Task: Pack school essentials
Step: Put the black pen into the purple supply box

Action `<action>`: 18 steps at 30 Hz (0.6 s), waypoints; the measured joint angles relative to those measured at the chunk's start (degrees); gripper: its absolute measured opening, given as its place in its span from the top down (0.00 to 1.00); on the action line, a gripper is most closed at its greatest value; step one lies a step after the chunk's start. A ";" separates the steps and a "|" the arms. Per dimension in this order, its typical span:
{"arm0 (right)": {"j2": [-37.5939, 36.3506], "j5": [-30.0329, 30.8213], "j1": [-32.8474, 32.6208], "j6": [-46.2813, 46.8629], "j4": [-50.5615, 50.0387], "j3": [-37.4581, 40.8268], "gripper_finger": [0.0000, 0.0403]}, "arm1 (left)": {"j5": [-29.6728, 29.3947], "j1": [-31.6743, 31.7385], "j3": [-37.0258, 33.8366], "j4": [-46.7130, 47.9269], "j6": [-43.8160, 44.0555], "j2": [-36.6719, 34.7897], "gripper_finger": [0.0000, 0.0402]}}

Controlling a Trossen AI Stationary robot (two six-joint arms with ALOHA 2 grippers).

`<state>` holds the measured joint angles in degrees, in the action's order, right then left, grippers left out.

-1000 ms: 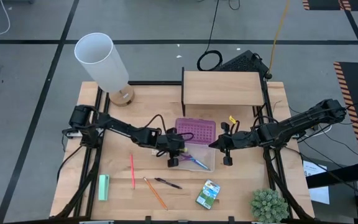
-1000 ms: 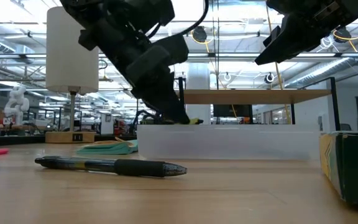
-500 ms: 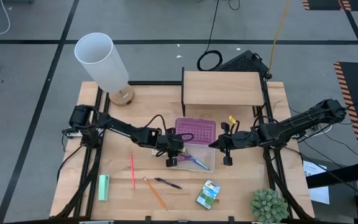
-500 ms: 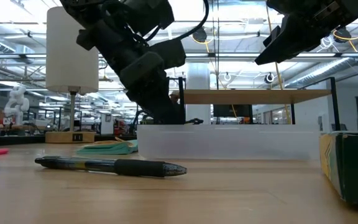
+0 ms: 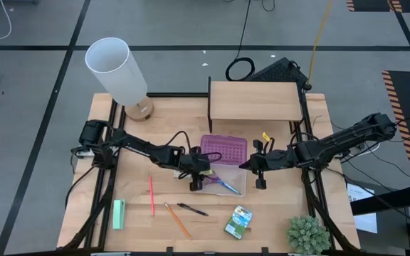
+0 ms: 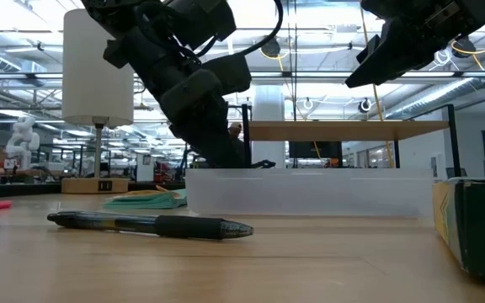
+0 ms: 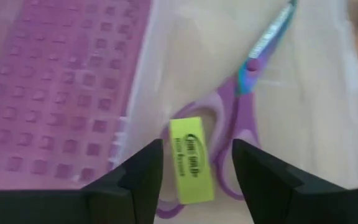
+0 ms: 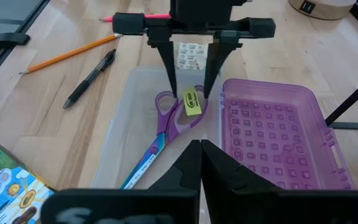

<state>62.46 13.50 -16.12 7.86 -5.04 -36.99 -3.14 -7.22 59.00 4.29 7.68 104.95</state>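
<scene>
My left gripper (image 5: 196,181) stands open over the clear case (image 5: 237,186), fingers pointing down. The tiny yellow piece (image 7: 190,158) lies on the purple scissors' handles (image 7: 229,134) inside the case, between the fingertips and apart from them (image 8: 192,102). My right gripper (image 5: 260,178) hovers shut at the case's right end, holding nothing. On the table nearer the front lie the red pencil (image 5: 151,195), orange pencil (image 5: 179,221), black pen (image 5: 192,209) and crayon box (image 5: 238,221). A small square pack (image 8: 190,55) lies just left of the case.
The case's purple lid (image 5: 224,148) lies open toward the far side. A mint-green block (image 5: 118,214) sits front left and a white lamp (image 5: 116,71) back left. A wooden shelf (image 5: 255,101) stands at the back, and a plant (image 5: 308,235) at the front right corner.
A second ago the low view showed the yellow piece at my left gripper's fingertips, just above the case wall. It has since dropped out of sight behind the wall. The left gripper has shifted slightly toward the table's left edge.
</scene>
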 joint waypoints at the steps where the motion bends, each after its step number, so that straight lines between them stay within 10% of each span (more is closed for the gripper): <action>1: 0.00 0.00 0.02 0.00 0.01 0.00 1.00 | 0.60 -0.03 0.00 0.13 0.04 0.00 0.53; 18: 0.02 0.00 0.02 0.00 0.04 0.00 1.00 | -1.35 0.08 -0.02 1.93 0.09 -0.02 0.83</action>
<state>62.48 13.50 -16.10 7.86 -4.99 -36.99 -4.49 -7.14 58.98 6.22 7.77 104.92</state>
